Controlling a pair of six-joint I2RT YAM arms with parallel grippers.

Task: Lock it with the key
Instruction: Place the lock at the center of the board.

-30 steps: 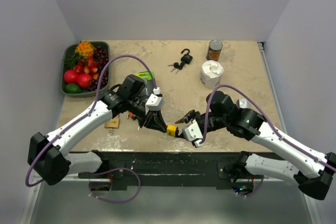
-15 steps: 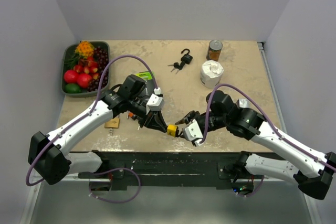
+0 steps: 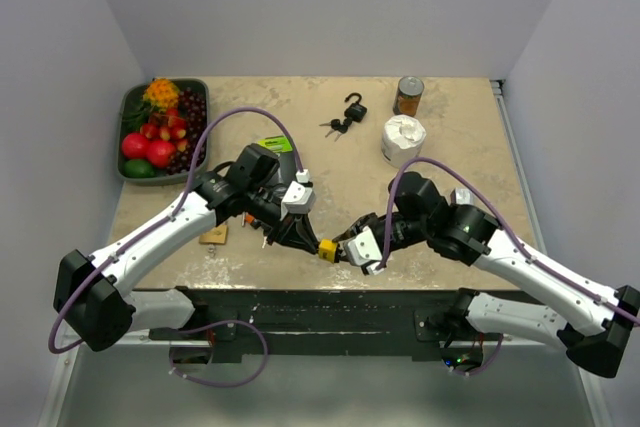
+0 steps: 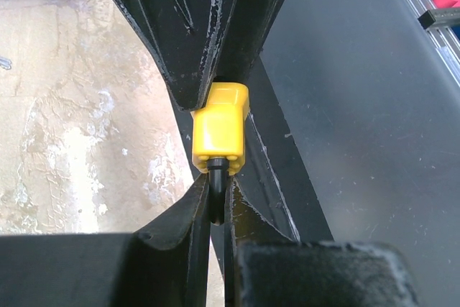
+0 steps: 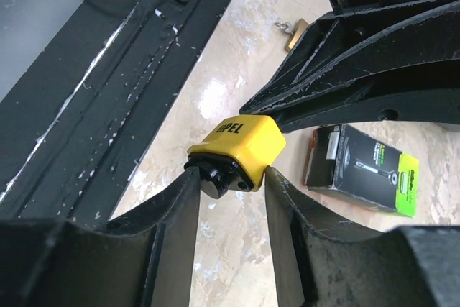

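Note:
A yellow padlock [image 3: 327,246] hangs well above the table's front edge, between both grippers. My left gripper [image 3: 310,240] is shut on its black shackle [image 4: 217,195], which is pinched between the fingertips in the left wrist view [image 4: 215,195]. My right gripper [image 3: 346,248] comes from the right. Its two fingers touch the opposite sides of the lock's other end [image 5: 241,141]. A black round stub [image 5: 215,181] sticks out of that end. It may be the key's head, I cannot tell.
At the back lie a black padlock [image 3: 353,105] with keys [image 3: 335,127], a can [image 3: 408,95] and a paper roll [image 3: 403,139]. A fruit tray [image 3: 128,112] stands back left. Near the left arm lie a boxed razor [image 5: 359,170] and a small brass padlock [image 3: 213,235].
My right gripper has slid a little left onto the yellow padlock, and its jaws have narrowed until they touch it. The left gripper and the lock have stayed put.

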